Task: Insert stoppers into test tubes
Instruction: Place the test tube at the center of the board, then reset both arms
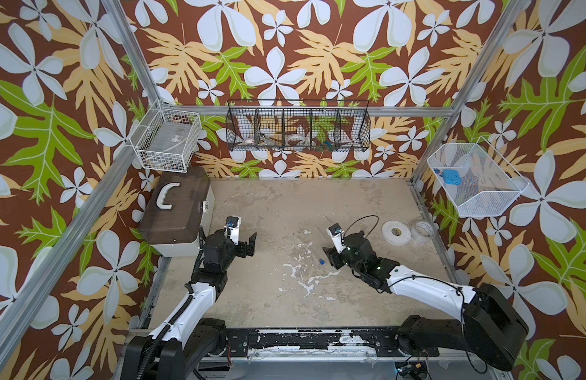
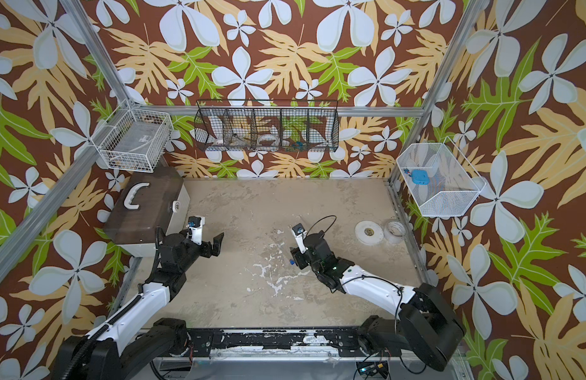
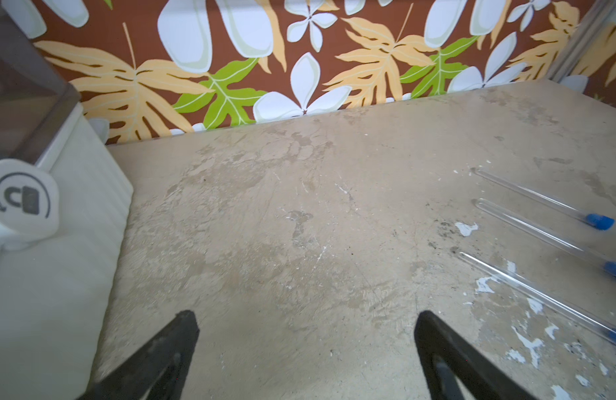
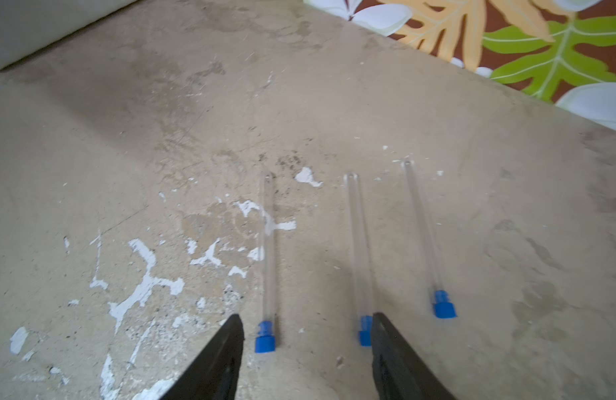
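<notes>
Blue stoppers (image 4: 265,337) sit in the mouths of all three test tubes (image 4: 268,249), which lie roughly parallel and apart from one another on the worn beige table (image 1: 268,204). You can read the task as essentially done, since no loose stopper shows in any view. What remains, as a judgement, is only to confirm that each plug is pressed home, which the pictures do not settle, and to draw the arms clear. In the right wrist view the right gripper (image 4: 306,318) has its jaws well apart and holds nothing. The plugged end of one outer tube shows between the fingers, just beside one finger. The stopper of the middle tube (image 4: 359,242) is partly hidden behind the inner edge of the other finger. The third tube (image 4: 422,228) and its stopper (image 4: 444,305) lie outside the jaws. The finger beside the outer tube does not touch it, but whether the other finger touches a tube, or how high the gripper stands above the table, you cannot tell. In a top view only one stopper (image 1: 321,262) shows plainly, a little right of centre and below the middle of the frame, with the right gripper (image 1: 329,255) just to its right and the tubes running faintly upward from it. The left gripper (image 3: 306,315) is spread fully wide and empty. In a top view it stands left of centre (image 1: 252,245), well apart from the tubes, which in its wrist view lie off to one side (image 3: 528,197).
</notes>
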Motion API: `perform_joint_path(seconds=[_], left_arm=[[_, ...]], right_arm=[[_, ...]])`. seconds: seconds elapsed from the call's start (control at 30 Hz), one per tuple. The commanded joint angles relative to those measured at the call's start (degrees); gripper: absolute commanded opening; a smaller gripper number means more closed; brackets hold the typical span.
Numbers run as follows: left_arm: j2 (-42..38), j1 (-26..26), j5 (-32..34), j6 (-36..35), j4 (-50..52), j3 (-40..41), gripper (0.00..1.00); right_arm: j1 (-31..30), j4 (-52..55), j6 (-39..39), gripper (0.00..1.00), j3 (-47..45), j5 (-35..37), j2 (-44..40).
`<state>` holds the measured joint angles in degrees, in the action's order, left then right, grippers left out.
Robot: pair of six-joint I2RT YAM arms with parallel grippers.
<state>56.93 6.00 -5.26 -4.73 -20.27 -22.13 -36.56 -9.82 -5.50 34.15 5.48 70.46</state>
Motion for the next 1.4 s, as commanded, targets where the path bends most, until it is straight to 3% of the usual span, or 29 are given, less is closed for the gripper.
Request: perform_joint_path(seconds=[0.0,0.13,0.2,0.37,0.47,0.77,0.83,0.93,1.1,1.23,1.37], left_arm=[[0.4,-0.1,2.0,-0.1,-4.7,0.3,1.0],[3.0,-0.1,-0.1,-2.5,-13.8,3.8,1.0],[5.0,-0.1,0.0,-2.8,-18.9,5.8,1.0],[11.2,-0.1,-1.6,-3.8,-39.0,13.5,1.0],[14.2,-0.2,-0.7,-2.9,-41.4,13.7,1.0],[26.9,-0.1,5.7,1.2,-70.0,21.2,1.0],[25.1,-0.1,9.2,2.5,-64.0,19.6,1.0],[26.5,0.0,14.6,4.7,-65.2,18.8,1.0],[26.8,0.0,21.2,7.3,-56.1,14.0,1.0],[26.7,-0.2,21.1,7.4,-55.9,13.9,1.0],[26.7,-0.1,21.3,7.4,-56.2,14.0,1.0]], right_arm=[[5.7,-0.5,1.5,0.73,-2.0,-2.6,-4.3],[15.5,-4.6,2.6,0.82,-5.8,-4.5,-8.7],[20.2,-6.6,2.8,1.0,-7.2,-5.5,-9.6],[28.8,-14.2,3.2,0.99,-11.6,-5.4,-9.1],[32.1,-19.6,2.2,1.0,-14.4,-4.7,-8.2],[32.9,-41.3,4.3,0.99,-23.6,2.8,-3.9],[33.0,-45.0,4.6,0.99,-24.4,2.4,-1.5],[33.0,-51.2,6.0,1.0,-25.4,1.9,0.7],[34.0,-60.5,6.3,1.0,-26.5,-0.1,7.4],[35.0,-67.9,5.6,0.99,-27.1,-0.2,13.9],[36.5,-61.0,4.1,1.0,-23.6,-1.4,14.0]])
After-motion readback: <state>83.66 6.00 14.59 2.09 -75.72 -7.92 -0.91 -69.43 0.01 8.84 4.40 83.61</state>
